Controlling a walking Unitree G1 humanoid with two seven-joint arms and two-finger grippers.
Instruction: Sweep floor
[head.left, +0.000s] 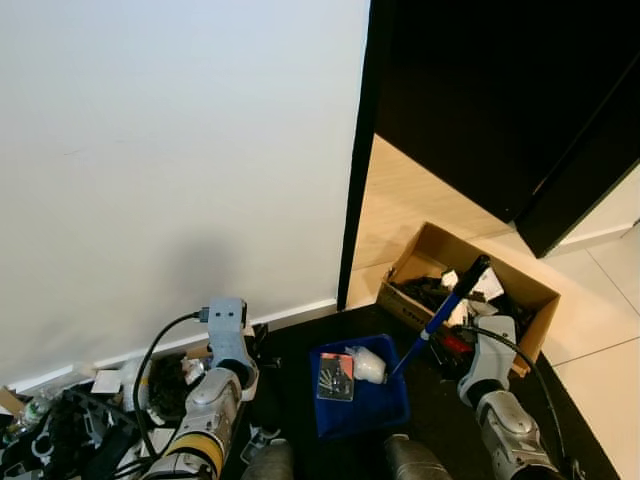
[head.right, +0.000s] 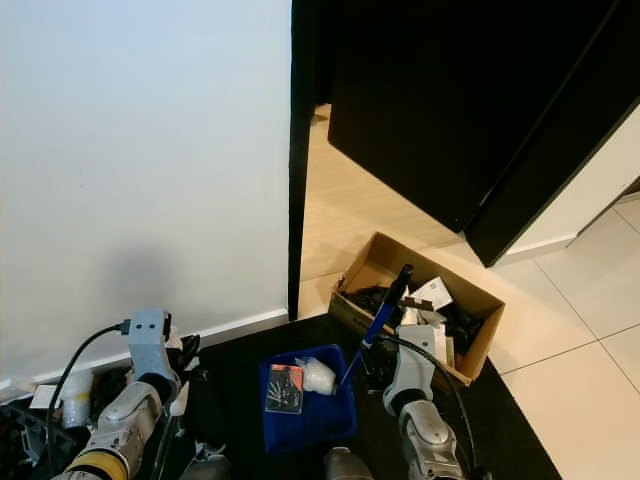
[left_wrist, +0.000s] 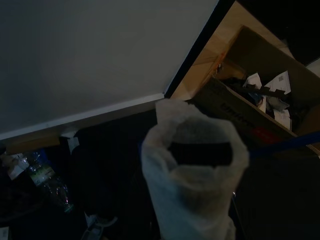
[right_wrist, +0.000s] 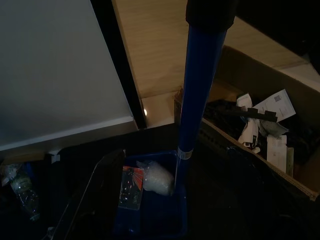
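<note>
A blue dustpan (head.left: 372, 408) lies on the black mat in front of my feet. In it are a white crumpled wad (head.left: 368, 365) and a small printed card (head.left: 335, 377). Its blue handle (head.left: 445, 310), tipped with a black grip, slants up to the right. My right gripper (head.left: 455, 350) is shut on that handle low down; the right wrist view shows the handle (right_wrist: 197, 85) close up above the pan (right_wrist: 165, 215). The left arm (head.left: 225, 340) is bent near the wall. A white-wrapped shaft with a black core (left_wrist: 192, 170) rises in the left wrist view.
An open cardboard box (head.left: 410, 270) of paper and dark scraps stands right of the dustpan, by the doorway. A black door frame (head.left: 355, 200) edges the white wall. Cables, a plastic bottle (head.left: 30, 410) and clutter crowd the wall on the left. Pale tiles (head.left: 600, 330) lie to the right.
</note>
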